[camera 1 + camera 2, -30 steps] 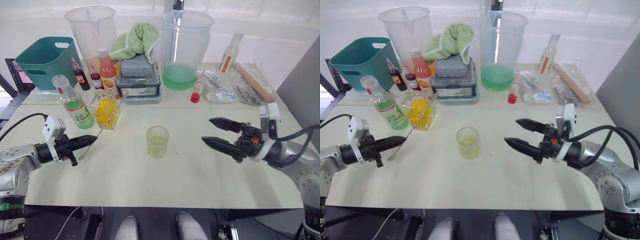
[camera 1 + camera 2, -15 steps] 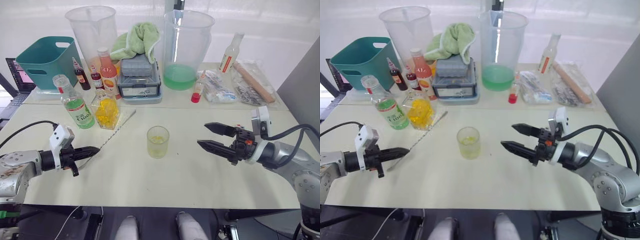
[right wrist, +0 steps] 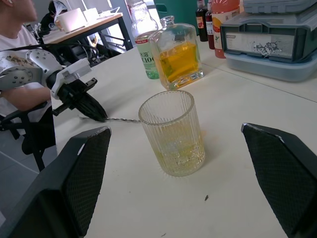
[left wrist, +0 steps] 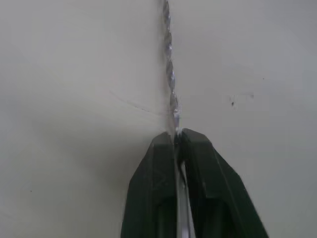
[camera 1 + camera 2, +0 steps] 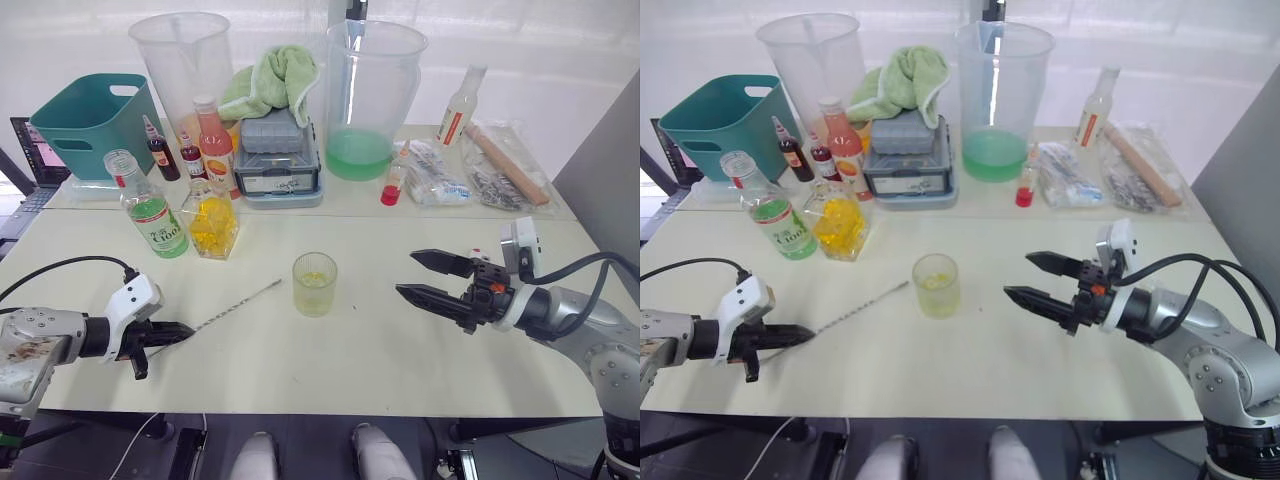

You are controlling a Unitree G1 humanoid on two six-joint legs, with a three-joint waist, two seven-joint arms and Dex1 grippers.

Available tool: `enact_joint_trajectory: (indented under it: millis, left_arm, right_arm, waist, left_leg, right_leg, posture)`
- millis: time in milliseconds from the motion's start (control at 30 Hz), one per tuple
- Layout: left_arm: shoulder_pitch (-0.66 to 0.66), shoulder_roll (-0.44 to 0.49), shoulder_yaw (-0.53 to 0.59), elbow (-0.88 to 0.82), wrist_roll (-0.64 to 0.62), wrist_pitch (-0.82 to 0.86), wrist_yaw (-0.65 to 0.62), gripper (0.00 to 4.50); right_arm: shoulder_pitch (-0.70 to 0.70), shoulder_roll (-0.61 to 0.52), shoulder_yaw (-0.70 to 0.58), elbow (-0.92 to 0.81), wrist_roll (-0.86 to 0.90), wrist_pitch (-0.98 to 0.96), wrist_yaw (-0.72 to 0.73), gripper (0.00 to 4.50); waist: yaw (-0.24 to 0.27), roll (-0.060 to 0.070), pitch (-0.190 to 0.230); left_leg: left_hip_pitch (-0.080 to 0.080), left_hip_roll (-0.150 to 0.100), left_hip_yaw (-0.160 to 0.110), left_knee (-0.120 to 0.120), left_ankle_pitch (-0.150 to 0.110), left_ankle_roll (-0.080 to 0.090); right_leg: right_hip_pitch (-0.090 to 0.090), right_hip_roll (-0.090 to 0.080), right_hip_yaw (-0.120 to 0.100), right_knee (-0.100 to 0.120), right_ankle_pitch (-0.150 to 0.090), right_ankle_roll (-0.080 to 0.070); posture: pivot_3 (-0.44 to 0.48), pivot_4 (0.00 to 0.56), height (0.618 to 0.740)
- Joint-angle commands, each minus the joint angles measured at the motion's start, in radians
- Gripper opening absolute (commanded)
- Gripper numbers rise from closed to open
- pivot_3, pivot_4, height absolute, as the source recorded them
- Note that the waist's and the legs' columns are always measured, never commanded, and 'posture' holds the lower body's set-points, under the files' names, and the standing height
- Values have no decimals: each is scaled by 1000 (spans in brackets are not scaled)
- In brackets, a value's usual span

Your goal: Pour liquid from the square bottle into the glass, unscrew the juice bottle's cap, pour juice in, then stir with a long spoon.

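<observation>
Twisted silver long spoon (image 5: 240, 305) flat on table, tip toward ribbed glass (image 5: 315, 284) of yellowish liquid.

Glass (image 5: 315, 284): clear, vertically ribbed, pale yellow liquid at the bottom. Square bottle (image 5: 212, 222): clear, amber-yellow contents. Juice bottle (image 5: 152, 214): clear, green liquid, green-and-white label (lettering too small to read). Long spoon (image 5: 232, 310): silver, twisted stem. Left gripper (image 5: 182, 329) and right gripper (image 5: 422, 276): black fingers; right pads carry a fine mesh texture. Table (image 5: 360, 340): off-white. Bin (image 5: 92, 122): teal. Cloth (image 5: 275, 78): light green.
</observation>
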Motion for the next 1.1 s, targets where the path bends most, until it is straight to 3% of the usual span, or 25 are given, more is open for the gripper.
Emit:
enact_joint_trajectory:
  millis: [33, 200, 467, 700, 1100]
  left_arm:
    - [13, 35, -16, 20, 82, -50, 27, 1890]
    - [51, 76, -39, -21, 112, -36, 24, 1890]
    - [92, 110, -102, -169, 103, 167, 40, 1890]
    - [160, 139, -186, -312, 188, 259, 125, 17]
    - [103, 86, -164, -252, 197, 300, 167, 17]
  right_arm:
    - [-3, -12, -13, -34, 3, -15, 11, 4500]
    - [-2, -12, -7, -36, -3, -15, 19, 4500]
    - [-3, -11, 0, -38, -24, -20, 21, 4500]
    - [1, -9, -2, -46, -31, -18, 14, 4500]
    - [-8, -7, 15, -39, -52, -20, 17, 4500]
  waist:
    - [0, 0, 0]
    - [-5, 0, 0]
    - [-10, 1, 0]
    - [-25, 10, -6]
    - [-29, 25, -15]
  left_leg:
    - [0, 0, 0, 0, 0, 0]
    - [1, 0, 0, 0, 0, 0]
    - [1, 1, 1, -1, 0, 0]
    - [2, 0, 1, -1, -1, 1]
    - [10, 0, 2, -3, -1, 2]
  right_leg:
    - [0, 0, 0, 0, 0, 0]
    - [0, 0, 0, 0, 0, 0]
    - [0, 0, 0, 0, 0, -1]
    - [1, -1, 0, 0, -1, 0]
    - [6, 0, 1, 0, -6, -7]
  posture:
    - [0, 150, 728]
    - [0, 150, 728]
    - [0, 150, 728]
    - [0, 150, 728]
    - [0, 150, 728]
